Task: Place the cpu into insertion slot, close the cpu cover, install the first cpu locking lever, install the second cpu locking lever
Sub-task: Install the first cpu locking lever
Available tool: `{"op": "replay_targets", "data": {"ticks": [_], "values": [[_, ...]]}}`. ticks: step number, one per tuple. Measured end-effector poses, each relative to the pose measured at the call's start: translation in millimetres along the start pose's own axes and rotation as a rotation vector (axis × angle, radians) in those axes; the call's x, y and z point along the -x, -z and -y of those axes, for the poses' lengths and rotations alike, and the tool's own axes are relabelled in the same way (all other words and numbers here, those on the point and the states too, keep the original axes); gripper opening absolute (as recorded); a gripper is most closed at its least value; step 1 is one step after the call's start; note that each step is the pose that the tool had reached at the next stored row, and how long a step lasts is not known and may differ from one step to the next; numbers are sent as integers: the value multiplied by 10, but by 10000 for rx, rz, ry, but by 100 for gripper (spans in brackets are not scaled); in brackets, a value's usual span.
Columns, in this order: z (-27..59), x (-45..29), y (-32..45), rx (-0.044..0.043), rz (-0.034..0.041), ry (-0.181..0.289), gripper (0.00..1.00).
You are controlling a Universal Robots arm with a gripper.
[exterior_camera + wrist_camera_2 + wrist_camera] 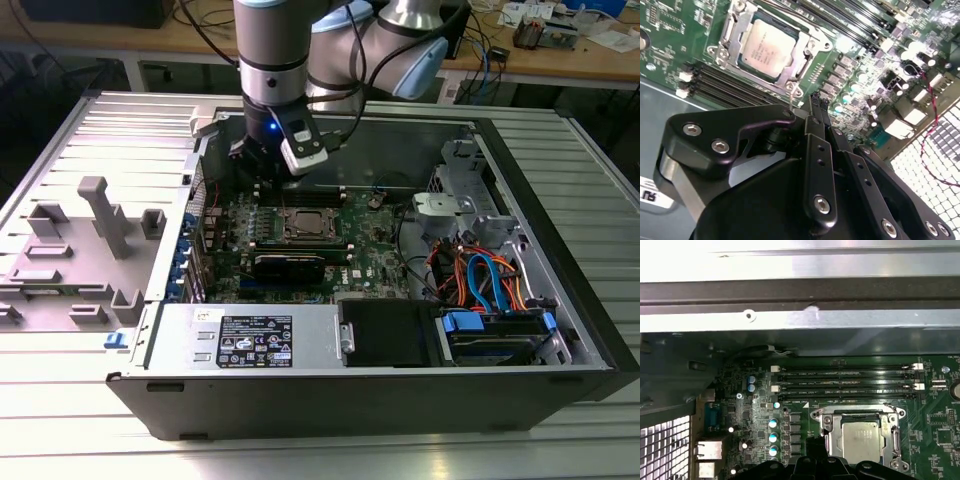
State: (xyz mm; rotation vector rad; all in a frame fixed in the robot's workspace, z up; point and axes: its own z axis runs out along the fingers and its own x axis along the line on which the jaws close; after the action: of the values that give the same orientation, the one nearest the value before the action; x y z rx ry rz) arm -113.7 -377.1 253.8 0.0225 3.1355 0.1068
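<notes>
Two steps look done: cpu (pixel 765 45) seated, cpu cover (pixel 738 31) down | levers (can't tell) | gripper (pixel 816 102) pressed together, empty

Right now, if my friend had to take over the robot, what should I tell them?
Gripper: the fingers look closed with nothing between them. It hangs over the motherboard, close to a corner of the cpu cover.
Cpu: sitting in its slot, shiny top up.
Cpu cover: lying flat around the cpu, so it looks closed.
Done: cpu in, cover down.
Left: the two locking levers. I cannot tell whether either one is latched, so check them first.
</notes>
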Motion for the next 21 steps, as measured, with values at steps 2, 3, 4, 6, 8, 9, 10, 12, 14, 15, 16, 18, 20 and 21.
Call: {"op": "replay_targets", "data": {"ticks": [2,3,4,6,8,9,10,12,14,15,16,18,20,21], "values": [[1,-35,0,-1,-6,78,11],[1,-47,0,-1,-8,107,11],[0,-57,0,1,-9,141,11],[-12,-64,0,0,-13,188,11],[-34,-68,-2,1,-17,242,11],[-56,-72,-3,0,-24,339,11],[-68,-73,-4,0,-27,387,11],[-102,-77,-7,1,-33,476,11],[-131,-78,-9,2,-35,520,11],[-143,-78,-10,1,-37,538,11],[-158,-79,-11,1,-38,557,11],[-171,-79,-11,-3,-39,567,11],[-183,-79,-8,-11,-41,568,11],[-189,-79,0,-12,-40,568,11]]}}
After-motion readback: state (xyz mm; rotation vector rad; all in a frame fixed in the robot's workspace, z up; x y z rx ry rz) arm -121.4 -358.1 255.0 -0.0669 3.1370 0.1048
